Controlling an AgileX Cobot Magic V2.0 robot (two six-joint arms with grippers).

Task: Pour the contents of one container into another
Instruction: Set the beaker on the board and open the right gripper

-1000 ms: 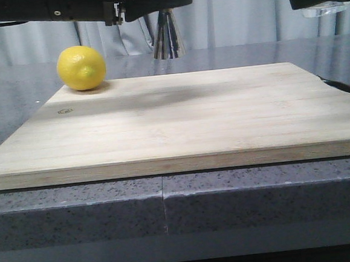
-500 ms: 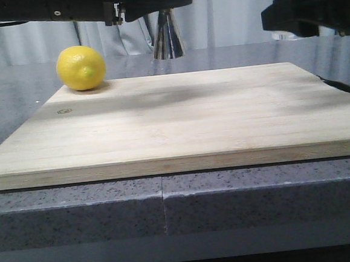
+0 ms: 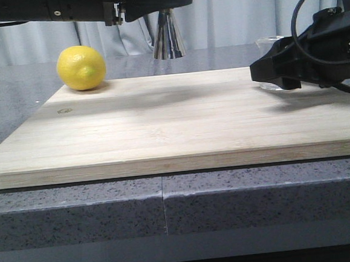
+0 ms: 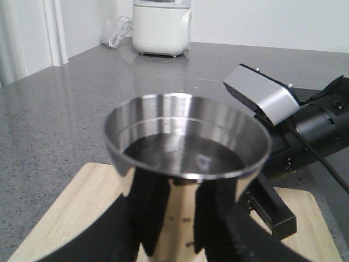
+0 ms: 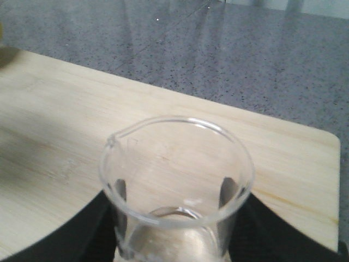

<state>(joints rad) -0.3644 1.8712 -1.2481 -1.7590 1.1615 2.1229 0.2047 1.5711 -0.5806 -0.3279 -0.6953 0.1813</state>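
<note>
A bare wooden board [image 3: 174, 116] fills the foreground. At its right edge, the right gripper [image 3: 266, 70] pinches the upright, apparently empty beaker [image 5: 177, 191], now lowered to the board from up high. Farther back, the left gripper [image 4: 174, 240] clamps the liquid-filled jigger [image 4: 187, 164] aloft, beside a lemon [image 3: 81, 67].

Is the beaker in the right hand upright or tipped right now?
Upright. In the right wrist view the glass beaker shows a level rim, base downward, held between the right hand fingers over the cutting board.
</note>
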